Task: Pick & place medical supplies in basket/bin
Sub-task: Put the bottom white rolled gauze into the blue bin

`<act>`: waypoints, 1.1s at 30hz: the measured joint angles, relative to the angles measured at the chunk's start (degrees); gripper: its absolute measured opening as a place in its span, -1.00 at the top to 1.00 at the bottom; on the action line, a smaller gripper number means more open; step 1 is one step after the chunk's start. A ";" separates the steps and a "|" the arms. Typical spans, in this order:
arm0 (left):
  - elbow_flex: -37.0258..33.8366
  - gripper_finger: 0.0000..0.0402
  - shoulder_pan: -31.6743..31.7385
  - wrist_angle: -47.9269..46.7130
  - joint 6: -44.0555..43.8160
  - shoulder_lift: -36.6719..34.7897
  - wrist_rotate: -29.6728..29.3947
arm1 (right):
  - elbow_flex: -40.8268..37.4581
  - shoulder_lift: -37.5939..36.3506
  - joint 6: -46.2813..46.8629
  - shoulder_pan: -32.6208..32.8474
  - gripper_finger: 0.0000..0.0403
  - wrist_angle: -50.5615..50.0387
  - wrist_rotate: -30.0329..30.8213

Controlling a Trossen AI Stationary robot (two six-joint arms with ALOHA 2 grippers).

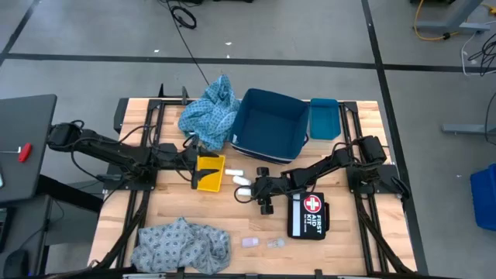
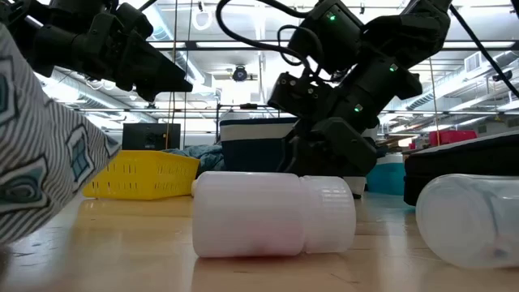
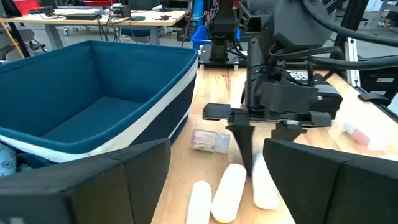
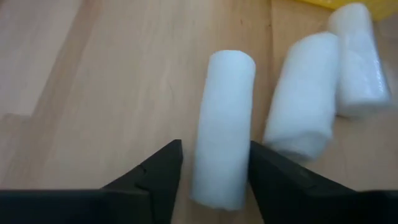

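Three white rolls lie side by side on the wood between the yellow bin (image 1: pixel 211 172) and my right gripper (image 1: pixel 248 189). My right gripper (image 4: pixel 214 165) slants down over the roll (image 4: pixel 224 124) closest to it, one finger on each side of its near end, open. My left gripper (image 1: pixel 192 159) waits open above the table's left side, with nothing between its fingers (image 3: pixel 124 180). The blue basket (image 1: pixel 270 124) stands at the far middle. One light-blue cloth (image 1: pixel 213 112) lies left of the basket, another (image 1: pixel 182 244) at the near left edge. Two small bottles lie near the front. My right gripper straddles the roll's near end (image 4: pixel 217 186), its fingers slanting down from the table's right and running along the roll's length. One fingertip (image 4: pixel 258 158) looks against the roll's side, and a thin gap shows at the other. I cannot tell whether it touches. The roll lies flat on the table.
A black first aid kit (image 1: pixel 308 215) lies near my right arm. A small teal bin (image 1: pixel 323 118) stands right of the basket. Bare wood lies between the rolls and the front bottles.
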 joint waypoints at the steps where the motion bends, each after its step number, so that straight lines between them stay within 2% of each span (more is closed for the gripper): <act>1: -0.02 -0.30 -0.02 -0.01 -0.02 0.00 0.03 | 0.04 0.03 -0.06 0.04 0.17 -0.03 0.01; 9: -0.02 -0.30 0.02 -0.11 -0.10 0.00 0.01 | 0.25 -0.20 0.02 0.18 0.81 -0.90 -2.46; 22: -0.02 -0.30 0.02 -0.08 0.00 0.00 0.07 | 0.18 -0.18 0.30 2.24 0.81 0.60 -4.00; 33: -0.02 -0.30 0.02 0.10 0.02 0.00 0.20 | -0.04 -0.73 0.20 2.39 0.81 10.22 -5.26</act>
